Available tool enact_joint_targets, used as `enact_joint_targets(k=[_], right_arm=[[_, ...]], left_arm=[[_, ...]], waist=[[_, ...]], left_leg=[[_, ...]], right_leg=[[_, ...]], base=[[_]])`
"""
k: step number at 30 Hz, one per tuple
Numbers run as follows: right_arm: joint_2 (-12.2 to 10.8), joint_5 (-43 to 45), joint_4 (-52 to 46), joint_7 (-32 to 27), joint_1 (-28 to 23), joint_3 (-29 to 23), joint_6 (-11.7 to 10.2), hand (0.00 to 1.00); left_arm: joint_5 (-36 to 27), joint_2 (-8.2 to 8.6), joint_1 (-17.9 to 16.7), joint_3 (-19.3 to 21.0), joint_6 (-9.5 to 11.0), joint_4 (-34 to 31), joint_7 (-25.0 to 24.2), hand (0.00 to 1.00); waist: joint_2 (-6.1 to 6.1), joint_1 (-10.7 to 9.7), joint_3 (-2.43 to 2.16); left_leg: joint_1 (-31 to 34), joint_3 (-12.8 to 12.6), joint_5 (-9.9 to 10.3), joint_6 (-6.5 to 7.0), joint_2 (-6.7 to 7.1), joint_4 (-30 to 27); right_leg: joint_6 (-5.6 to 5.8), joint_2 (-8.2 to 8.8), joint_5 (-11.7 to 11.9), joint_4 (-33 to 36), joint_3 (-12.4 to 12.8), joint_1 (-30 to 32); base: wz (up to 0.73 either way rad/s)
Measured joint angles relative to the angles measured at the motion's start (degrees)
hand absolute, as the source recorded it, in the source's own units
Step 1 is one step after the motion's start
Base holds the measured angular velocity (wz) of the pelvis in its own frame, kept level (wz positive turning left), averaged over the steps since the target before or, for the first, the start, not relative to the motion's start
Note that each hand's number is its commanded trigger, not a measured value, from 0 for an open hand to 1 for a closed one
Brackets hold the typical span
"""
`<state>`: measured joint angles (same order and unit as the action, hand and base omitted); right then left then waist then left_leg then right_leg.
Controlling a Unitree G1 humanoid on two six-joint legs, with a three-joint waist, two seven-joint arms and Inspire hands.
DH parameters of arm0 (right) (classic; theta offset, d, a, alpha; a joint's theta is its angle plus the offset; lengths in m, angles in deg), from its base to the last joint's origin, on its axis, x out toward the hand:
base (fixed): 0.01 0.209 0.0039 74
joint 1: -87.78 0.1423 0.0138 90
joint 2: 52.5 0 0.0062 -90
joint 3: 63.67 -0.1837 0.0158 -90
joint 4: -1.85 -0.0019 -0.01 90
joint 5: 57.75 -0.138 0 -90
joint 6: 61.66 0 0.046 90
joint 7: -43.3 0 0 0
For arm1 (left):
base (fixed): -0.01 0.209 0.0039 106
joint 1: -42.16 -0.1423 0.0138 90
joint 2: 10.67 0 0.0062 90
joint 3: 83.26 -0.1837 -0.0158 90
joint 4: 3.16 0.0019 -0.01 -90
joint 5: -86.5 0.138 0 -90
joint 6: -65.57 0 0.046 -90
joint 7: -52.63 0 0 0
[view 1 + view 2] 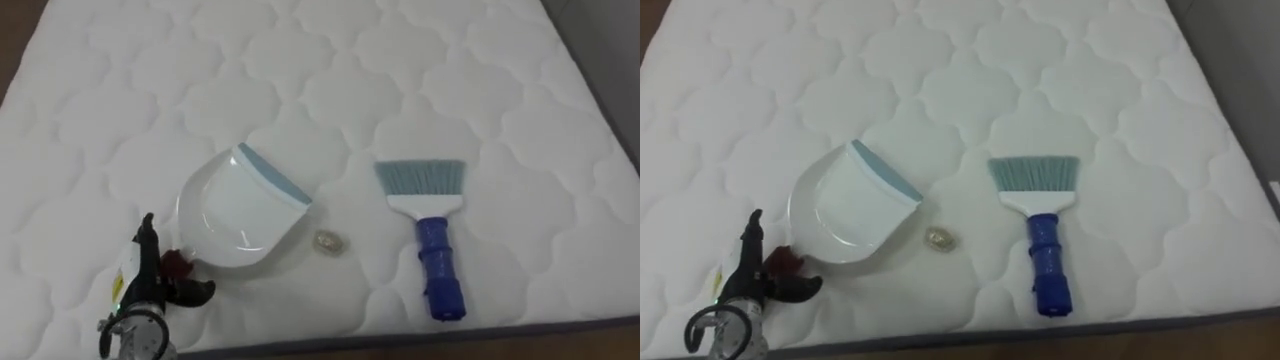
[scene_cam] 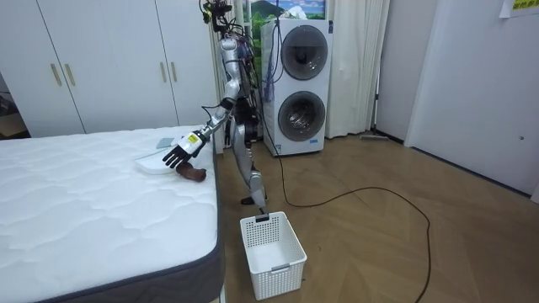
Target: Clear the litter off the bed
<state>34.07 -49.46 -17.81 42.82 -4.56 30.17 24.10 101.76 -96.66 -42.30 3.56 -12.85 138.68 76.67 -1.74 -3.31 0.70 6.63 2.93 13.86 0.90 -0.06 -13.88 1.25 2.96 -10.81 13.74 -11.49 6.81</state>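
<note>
A white dustpan [image 1: 235, 205] with a grey-blue lip lies on the white quilted mattress [image 1: 400, 80], its dark red handle [image 1: 176, 262] pointing toward the near edge. My left hand [image 1: 148, 275] hovers at that handle with fingers spread and open, the handle showing between thumb and fingers. In the room view the same left hand [image 2: 181, 152] reaches out over the bed's side. A small crumpled scrap [image 1: 329, 242] rests just right of the pan. Further right lies a brush [image 1: 435, 255] with a blue handle and grey-blue bristles facing away from me.
The mattress's near edge [image 1: 420, 335] runs along the bottom of the eye view. I stand at the bedside; a white laundry basket [image 2: 271, 252] sits on the wooden floor by the bed's corner. Stacked washing machines [image 2: 295, 84] stand behind me.
</note>
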Motion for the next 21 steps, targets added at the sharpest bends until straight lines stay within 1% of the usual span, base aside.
enact_joint_targets(k=[2,5,8,11,12,15,16,17,18,19,20,21], right_arm=[[0.0,-0.54,0.48,0.02,0.9,0.0,0.02,0.0],[0.04,-1.44,0.96,-0.04,1.31,0.16,0.03,0.0],[0.33,-2.68,1.47,-0.29,2.13,1.81,-0.07,0.0],[0.32,-3.5,1.7,-0.98,3.05,2.26,-0.51,0.0],[0.32,-3.51,2.17,-1.56,3.49,2.26,-1.13,0.0],[0.32,-3.52,2.18,-2.69,3.59,2.26,-2.16,0.0],[0.33,-3.54,2.17,-3.06,3.68,2.26,-2.34,0.0],[0.33,-3.52,2.18,-3.32,3.78,2.28,-2.38,0.0],[0.41,-3.99,2.16,-3.92,4.09,2.36,-2.5,0.0],[0.3,-4.47,2.14,-4.36,5.1,2.98,-2.65,0.0],[0.23,-4.6,2.09,-4.44,5.89,3.65,-2.63,0.0],[0.78,-4.82,1.94,-4.68,6.7,4.62,-2.57,0.0]], left_arm=[[-0.09,-0.34,0.04,0.03,-0.07,0.35,-0.06,0.0],[-0.08,-0.35,1.34,0.04,-0.54,2.6,-0.68,0.0],[-0.3,-0.35,1.94,0.04,-0.62,3.82,-0.86,0.0],[-0.62,-0.33,3.67,0.05,-0.62,6.06,-0.87,0.0],[-0.59,-0.32,4.0,0.04,-0.62,6.25,-0.87,0.0],[-0.59,-0.34,4.7,0.06,-0.63,6.69,-0.84,0.0],[-0.63,-0.35,4.89,0.1,-0.67,6.7,-0.73,0.0],[-0.63,-0.37,4.96,0.09,-0.69,6.71,-0.64,0.0],[-0.78,-0.44,5.11,0.01,-0.79,6.85,-0.49,0.0],[-1.01,-1.19,5.38,0.11,-0.79,7.66,-0.3,0.0],[-1.05,-1.76,5.5,0.2,-0.85,8.42,-0.18,0.0],[-1.03,-1.72,6.37,0.24,-1.3,10.21,-0.08,0.0]], waist=[[-0.01,0.05,0.0],[-0.02,0.34,-0.01],[-0.05,0.35,0.02],[-0.09,0.27,0.24],[-0.23,0.29,0.63],[-0.44,0.47,0.86],[-0.58,0.48,0.95],[-0.62,0.46,1.03],[-0.65,0.5,1.57],[-0.32,0.9,1.57],[-0.11,0.78,1.5],[-1.26,-0.43,1.81]], left_leg=[[0.53,-0.03,-0.02,-0.01,-0.01,-0.01],[1.53,-0.16,-0.05,-0.02,-0.07,-0.02],[2.58,-0.46,-0.07,-0.05,-0.19,-0.03],[3.84,-0.44,-0.18,-0.14,-0.34,0.02],[3.94,-0.37,-0.21,-0.12,-0.4,0.12],[4.53,-0.32,-0.28,-0.12,-0.34,0.16],[4.77,0.04,-0.32,-0.1,-0.25,0.16],[4.8,0.78,-0.39,-0.01,-0.28,0.19],[4.7,3.89,-0.53,0.1,-0.3,0.25],[5.59,6.54,-0.5,0.06,-0.15,-0.35],[6.81,6.64,-0.3,-0.14,0.1,-1.64],[9.3,5.19,0.56,-1.66,-0.11,-4.37]], right_leg=[[0.0,-0.02,0.0,0.0,0.21,0.59],[0.0,-0.08,0.0,0.07,0.4,1.74],[-0.06,-0.05,-0.04,1.25,0.45,3.64],[-0.08,-0.02,-0.05,3.38,0.48,6.19],[-0.12,0.04,-0.08,4.46,0.47,7.01],[-0.41,0.36,-0.27,6.82,0.45,8.95],[-0.64,0.6,-0.42,8.17,0.27,9.88],[-0.84,0.87,-0.59,9.72,-0.01,10.8],[-1.35,1.19,-2.14,14.78,-0.06,14.83],[-2.8,-0.29,-1.37,10.78,0.84,18.39],[-4.01,-0.59,1.52,6.28,1.17,19.65],[-4.86,-0.63,7.6,4.63,-0.21,20.26]], base=[[0.0],[-0.03],[-0.09],[-0.08],[-0.1],[-0.09],[-0.05],[-0.12],[-0.37],[-0.42],[-0.17],[0.23]])
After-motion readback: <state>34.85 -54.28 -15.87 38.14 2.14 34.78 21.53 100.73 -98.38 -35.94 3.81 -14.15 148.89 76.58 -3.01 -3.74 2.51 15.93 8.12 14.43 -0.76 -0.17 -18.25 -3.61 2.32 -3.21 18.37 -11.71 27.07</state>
